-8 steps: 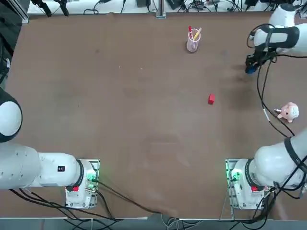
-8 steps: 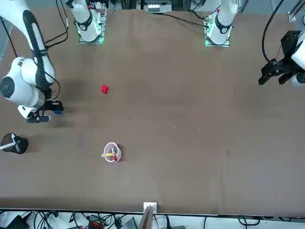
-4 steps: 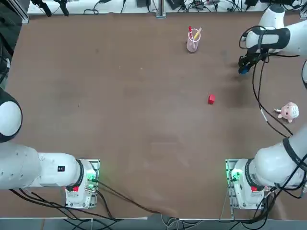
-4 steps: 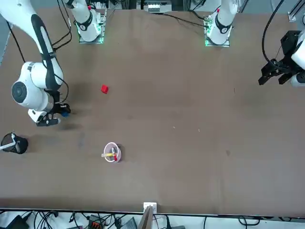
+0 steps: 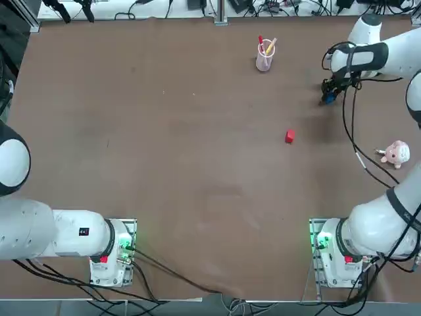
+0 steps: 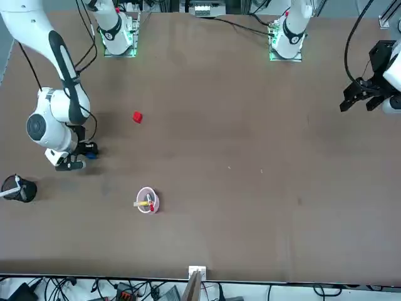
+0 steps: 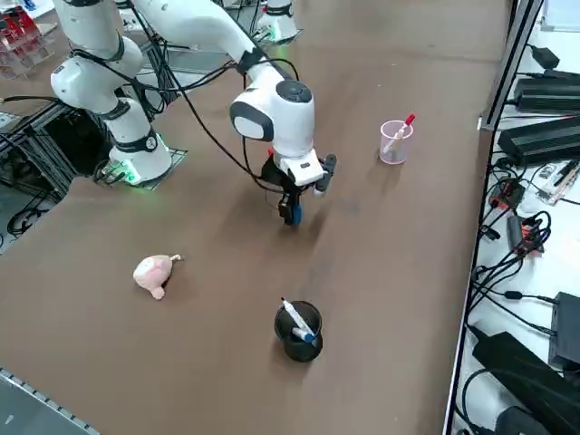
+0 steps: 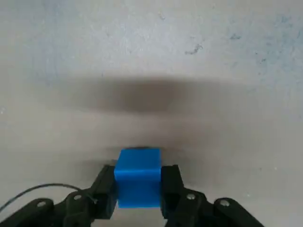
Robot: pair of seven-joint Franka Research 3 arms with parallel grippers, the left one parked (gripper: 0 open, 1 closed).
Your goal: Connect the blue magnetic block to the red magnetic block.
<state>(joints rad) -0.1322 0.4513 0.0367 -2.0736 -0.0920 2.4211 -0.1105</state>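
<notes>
Brown tabletop (image 5: 197, 164) runs out from the arm bases, and nearest the right base, by the table's right edge, a pink plush toy (image 5: 395, 154) lies on its side. Farther out sits the red magnetic block (image 5: 290, 136), alone on the bare surface and well apart from everything else. Beyond it and to the right, the right gripper (image 5: 328, 96) hangs above the table with its two black fingers (image 8: 173, 187) clamped against opposite faces of the blue magnetic block (image 8: 138, 178) (a soft shadow lies on the table under it). Farthest out, near the far edge, a clear cup (image 5: 264, 60) holds a red pen and a yellow one, and a black cup (image 7: 298, 332) with a white marker stands off toward the right corner.
</notes>
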